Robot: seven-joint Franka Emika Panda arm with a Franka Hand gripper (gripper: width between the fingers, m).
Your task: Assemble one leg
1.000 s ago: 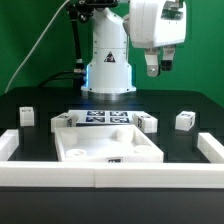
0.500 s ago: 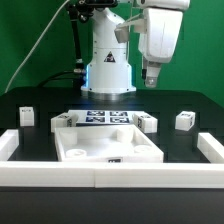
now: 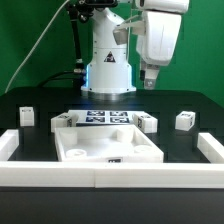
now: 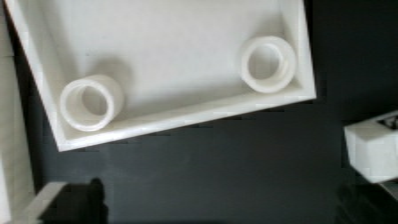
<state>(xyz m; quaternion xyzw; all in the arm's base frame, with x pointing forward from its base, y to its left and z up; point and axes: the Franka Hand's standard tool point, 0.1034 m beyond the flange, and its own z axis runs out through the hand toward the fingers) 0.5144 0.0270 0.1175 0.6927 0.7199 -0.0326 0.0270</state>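
Note:
Several small white legs with square tags stand on the black table: one [image 3: 27, 115] at the exterior view's left, one [image 3: 62, 122] and one [image 3: 148, 123] at the panel's far corners, one [image 3: 185, 120] at the right. The large white panel [image 3: 108, 146] with recessed pockets lies in the middle. My gripper [image 3: 150, 80] hangs high above the table, over the right-hand side and clear of every part. In the wrist view my gripper [image 4: 222, 205] is open and empty, with dark fingers [image 4: 80, 200] far apart. Below it are the panel [image 4: 178, 40] and a cut-off white block [image 4: 374, 148].
The marker board [image 3: 98, 117] lies behind the panel. White rails border the work area at the left [image 3: 12, 143], the right [image 3: 212, 150] and along the front [image 3: 110, 178]. The robot base [image 3: 108, 65] stands at the back, before a green backdrop.
The gripper has shifted toward the exterior view's left and turned over the last second, and is still moving. The parts on the table have not moved.

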